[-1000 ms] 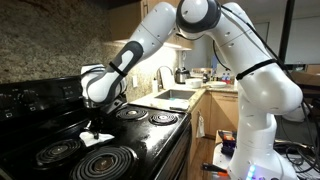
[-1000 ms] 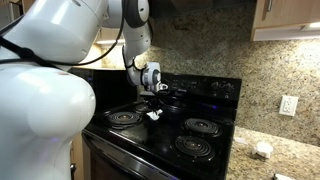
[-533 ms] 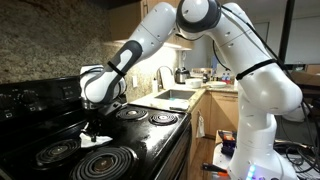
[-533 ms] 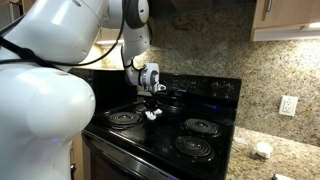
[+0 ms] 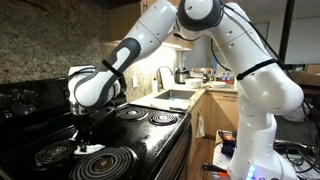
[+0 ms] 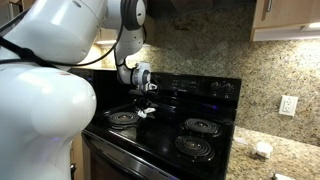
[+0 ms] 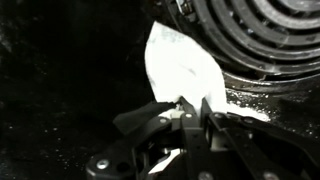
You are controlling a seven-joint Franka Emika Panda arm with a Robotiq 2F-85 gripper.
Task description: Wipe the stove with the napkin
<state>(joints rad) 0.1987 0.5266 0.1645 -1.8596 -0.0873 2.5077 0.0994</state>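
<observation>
**Robot arm wipes a kitchen range.** The arm reaches down over the stove (image 5: 152, 140) with its gripper (image 5: 84, 136) pointing straight at the cooktop. This keeps the napkin (image 5: 93, 148) against the glossy black surface — the posture a wiping stroke calls for. The jaws are pressed together and pinch the napkin by its near edge. In the wrist view the fingertips (image 7: 212, 112) meet at the paper's lower border, and the rest of the sheet fans out ahead of them. Held by one edge, the sheet would probably slide flat rather than bunch under the tool. The napkin lies on the bare strip between the coil burners, just beside the chrome ring of one burner (image 7: 250, 35). In an exterior view it sits under the gripper near the middle of the stovetop (image 6: 146, 112). It is small, thin and bright white against the dark top — creased and roughly leaf-shaped. Pale specks (image 7: 250, 100) glint on the surface beside it.
</observation>
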